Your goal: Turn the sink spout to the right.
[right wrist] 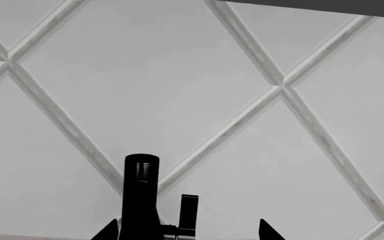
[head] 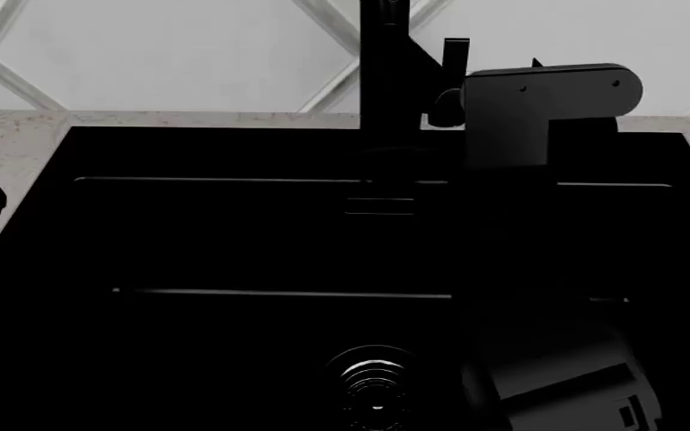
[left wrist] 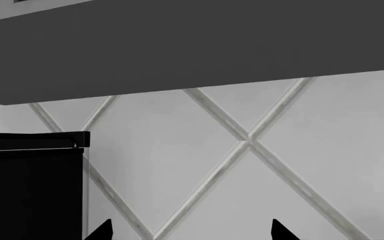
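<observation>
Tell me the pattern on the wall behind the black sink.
Pale tiled wall with a diagonal diamond grid of grey lines, clearest in the right wrist view.

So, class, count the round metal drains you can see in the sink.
1. The drain sits on the floor of the sink, near its front edge in the head view, left of the right arm. The basin is very dark; others may be hidden.

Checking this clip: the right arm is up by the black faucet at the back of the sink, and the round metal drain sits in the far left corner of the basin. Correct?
Not quite. The head view shows the drain near the middle of the sink, at its near side, not in the far left corner. The rest holds: the right arm is up beside the sink spout at the back.
</observation>
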You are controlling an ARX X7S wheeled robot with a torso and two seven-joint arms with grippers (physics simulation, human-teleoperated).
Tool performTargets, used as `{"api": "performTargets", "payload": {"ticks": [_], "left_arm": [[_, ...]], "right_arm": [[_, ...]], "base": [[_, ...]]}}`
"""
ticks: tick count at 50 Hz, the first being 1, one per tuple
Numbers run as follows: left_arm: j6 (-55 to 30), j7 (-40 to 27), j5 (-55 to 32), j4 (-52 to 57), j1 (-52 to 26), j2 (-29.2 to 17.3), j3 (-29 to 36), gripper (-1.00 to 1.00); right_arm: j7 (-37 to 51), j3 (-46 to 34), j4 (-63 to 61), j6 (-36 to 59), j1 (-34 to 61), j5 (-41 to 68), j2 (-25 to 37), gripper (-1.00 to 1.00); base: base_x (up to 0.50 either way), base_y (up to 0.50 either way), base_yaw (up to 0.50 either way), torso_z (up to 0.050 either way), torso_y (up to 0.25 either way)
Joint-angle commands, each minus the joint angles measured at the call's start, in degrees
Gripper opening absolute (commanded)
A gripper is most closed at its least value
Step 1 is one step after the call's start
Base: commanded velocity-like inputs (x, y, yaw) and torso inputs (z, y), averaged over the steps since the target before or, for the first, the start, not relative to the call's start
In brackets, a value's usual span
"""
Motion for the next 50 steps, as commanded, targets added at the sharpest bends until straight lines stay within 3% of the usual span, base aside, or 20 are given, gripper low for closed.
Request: {"api": "performTargets", "payload": {"ticks": [1, 50], "left_arm": [[0.1, -0.1, -0.1, -0.2, -0.1, -0.1, 0.1, 1.00], [-0.2, -0.5, -1.0, -0.5, -0.4, -0.5, 0.5, 1.00]], "right_arm": [[0.6, 0.6, 0.4, 0.1, 0.2, -0.1, 0.9, 1.00], [1.4, 0.9, 6.3, 0.0, 2.2, -1.2, 3.3, 1.00]], "base": [[0.00, 0.00, 0.00, 0.000, 0.000], [0.00, 0.00, 0.00, 0.000, 0.000]]}}
